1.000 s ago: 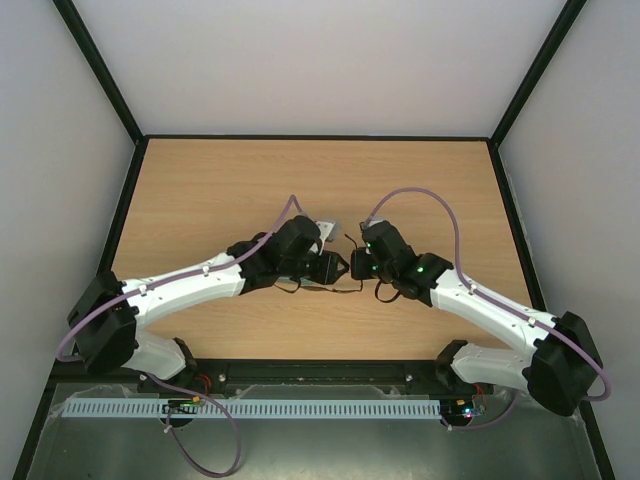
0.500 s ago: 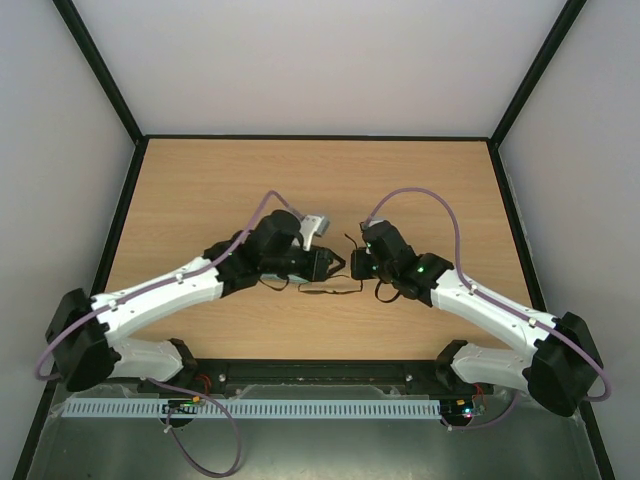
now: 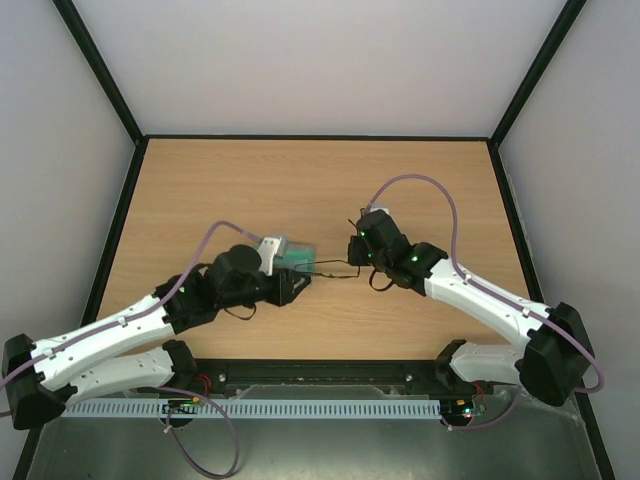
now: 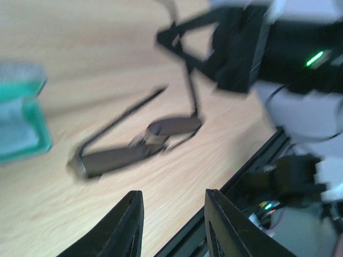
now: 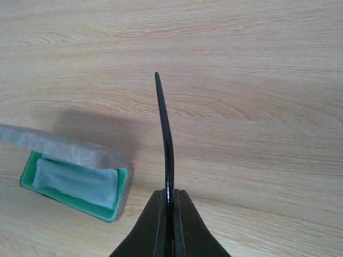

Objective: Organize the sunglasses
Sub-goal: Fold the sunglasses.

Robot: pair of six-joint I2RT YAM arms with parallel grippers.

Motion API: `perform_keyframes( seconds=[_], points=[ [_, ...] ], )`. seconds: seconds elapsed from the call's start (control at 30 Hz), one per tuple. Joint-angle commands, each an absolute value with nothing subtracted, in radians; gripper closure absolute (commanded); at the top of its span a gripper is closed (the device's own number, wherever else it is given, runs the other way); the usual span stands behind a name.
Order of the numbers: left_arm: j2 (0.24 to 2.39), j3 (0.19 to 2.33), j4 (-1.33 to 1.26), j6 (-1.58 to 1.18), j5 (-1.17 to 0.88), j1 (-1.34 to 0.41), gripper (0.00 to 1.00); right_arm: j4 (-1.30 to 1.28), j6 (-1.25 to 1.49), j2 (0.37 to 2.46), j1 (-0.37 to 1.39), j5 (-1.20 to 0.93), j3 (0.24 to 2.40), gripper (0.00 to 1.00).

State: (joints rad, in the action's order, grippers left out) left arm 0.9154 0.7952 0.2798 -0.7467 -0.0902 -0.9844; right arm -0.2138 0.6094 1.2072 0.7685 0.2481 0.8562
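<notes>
sunglasses [image 4: 138,150]: centre of the top view, just right of the open case [image 3: 292,259]; one temple pinched in the right tool [image 5: 169,201].
left tool [image 4: 174,227]: spread, empty, near the lenses.
step: likely bringing the sunglasses to the case.
next: probably fold the temples, then lower them in.

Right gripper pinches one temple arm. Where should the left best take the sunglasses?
Probably the free temple arm, near its hinge, approached from the left gripper's side: it sticks out unfolded from the sunglasses, a slim bar open fingers can straddle.

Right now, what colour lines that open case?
Green; the case shows best in right wrist view.
</notes>
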Motion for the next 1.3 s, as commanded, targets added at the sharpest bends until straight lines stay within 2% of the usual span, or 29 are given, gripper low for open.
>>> perform_keyframes(
  seconds=[0.0,0.17,0.37,0.93,1.27],
  points=[
    [0.890,0.659,0.297,-0.835,-0.047,-1.015,0.66,-0.238,0.658,1.238,0.762,0.295,0.892,0.98],
    [0.926,0.607,0.242,-0.851,-0.030,-1.040,0.69,-0.232,0.675,1.233,0.759,0.292,0.866,0.99],
    [1.069,0.634,0.161,-0.849,0.013,-1.038,0.74,-0.230,0.681,1.172,0.759,0.259,0.808,0.99],
    [1.462,0.905,0.070,-0.787,0.009,-1.023,0.77,-0.215,0.714,1.055,0.766,0.149,0.593,0.99],
    [1.727,1.008,-0.009,-0.784,-0.063,-1.017,0.80,-0.236,0.703,1.125,0.767,0.206,0.580,0.94]
  ],
)
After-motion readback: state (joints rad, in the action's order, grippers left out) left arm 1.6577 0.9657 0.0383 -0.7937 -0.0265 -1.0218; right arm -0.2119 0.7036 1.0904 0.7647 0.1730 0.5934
